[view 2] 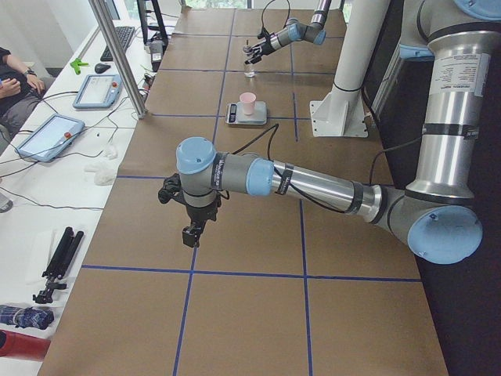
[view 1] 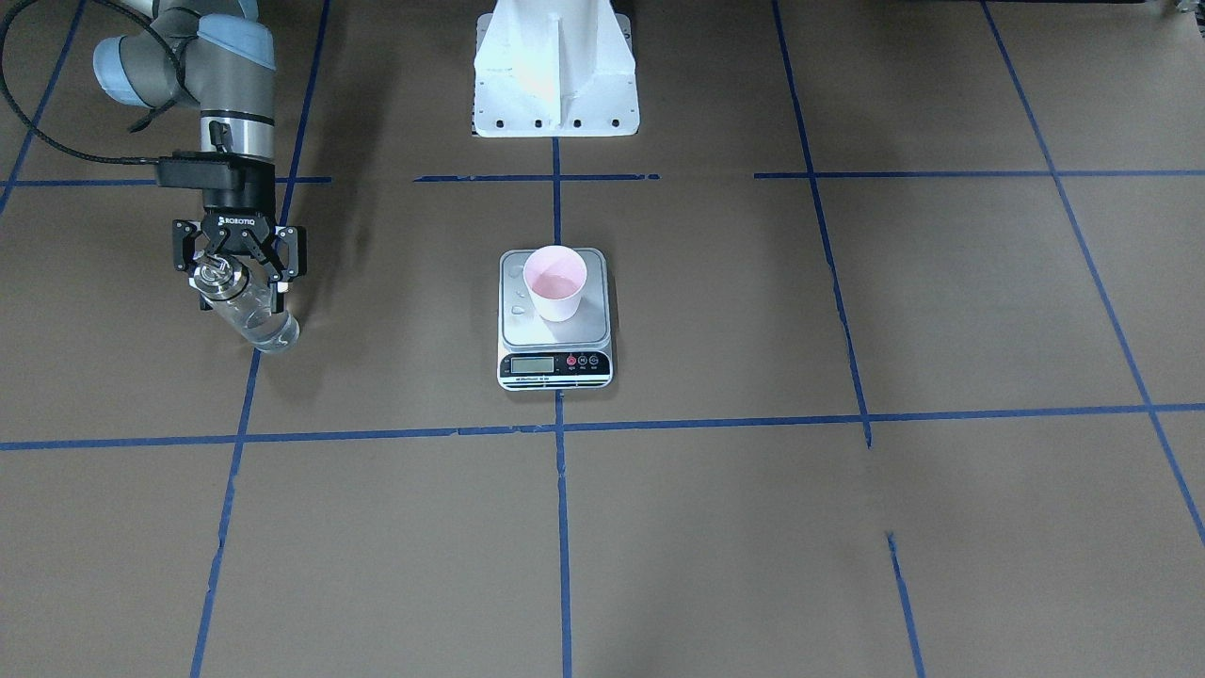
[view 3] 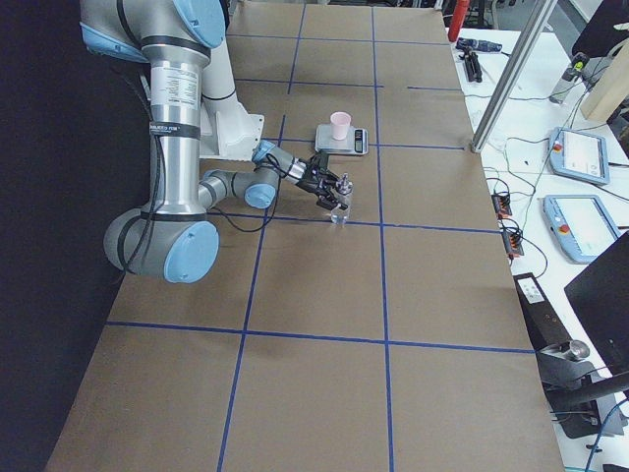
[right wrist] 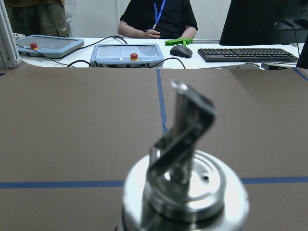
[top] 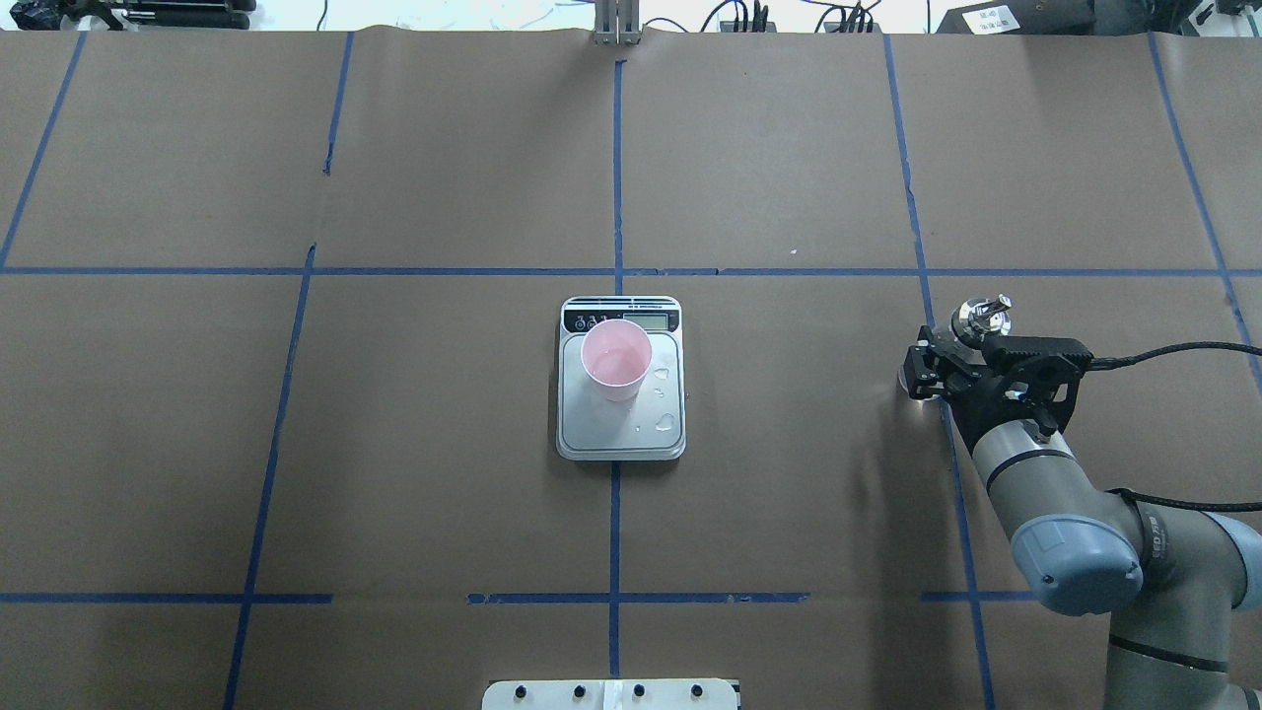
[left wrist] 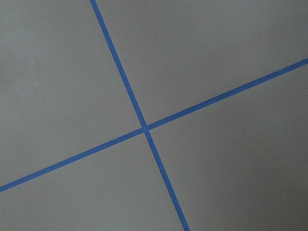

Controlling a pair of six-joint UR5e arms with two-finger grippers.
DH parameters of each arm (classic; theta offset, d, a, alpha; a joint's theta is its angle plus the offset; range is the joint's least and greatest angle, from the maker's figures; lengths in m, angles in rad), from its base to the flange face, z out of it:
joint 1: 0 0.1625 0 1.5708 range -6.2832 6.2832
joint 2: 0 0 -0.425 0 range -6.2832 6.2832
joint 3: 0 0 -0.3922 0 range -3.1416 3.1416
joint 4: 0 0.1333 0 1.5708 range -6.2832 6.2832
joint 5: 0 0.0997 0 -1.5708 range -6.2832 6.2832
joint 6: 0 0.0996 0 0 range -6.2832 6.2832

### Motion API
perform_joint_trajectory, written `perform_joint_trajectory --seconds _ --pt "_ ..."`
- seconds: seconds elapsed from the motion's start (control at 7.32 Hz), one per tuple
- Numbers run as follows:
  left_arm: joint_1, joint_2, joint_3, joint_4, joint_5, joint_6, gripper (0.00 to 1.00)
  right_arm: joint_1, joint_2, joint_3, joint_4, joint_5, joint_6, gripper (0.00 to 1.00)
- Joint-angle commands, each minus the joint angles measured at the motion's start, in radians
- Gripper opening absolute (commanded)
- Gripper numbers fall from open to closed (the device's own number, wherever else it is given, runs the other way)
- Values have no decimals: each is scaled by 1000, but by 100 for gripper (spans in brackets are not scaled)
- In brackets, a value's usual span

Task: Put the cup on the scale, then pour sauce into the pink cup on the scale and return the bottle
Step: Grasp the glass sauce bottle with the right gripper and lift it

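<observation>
the right gripper (view 1: 240, 299) has its fingers closed on the upper part of the glass bottle (view 1: 264, 328), which stands on a blue tape line well apart from the scale (view 1: 584, 330). the right wrist view shows only the bottle's shiny spout cap (right wrist: 185, 159), blurred, with the fingers out of frame. the left gripper (view 2: 190, 233) hangs low over the paper, and i cannot tell its opening. the pink cup (view 1: 555, 282) stands upright on the scale's platform, with clear droplets (view 1: 520, 309) beside it.
</observation>
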Motion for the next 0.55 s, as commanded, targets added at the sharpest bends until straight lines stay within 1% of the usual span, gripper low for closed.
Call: perform_joint_trajectory --seconds 0.0,0.14,0.27,0.41 --pt "0 0 2 0 0 0 100 3 1 32 0 -21 -5 0" --pt "-2 3 3 0 0 0 100 11 1 50 0 -29 -49 0" --pt "-2 17 3 0 0 2 100 9 6 62 0 -36 -203 0" --pt "-3 34 2 0 0 6 100 17 38 70 0 -41 -317 0"
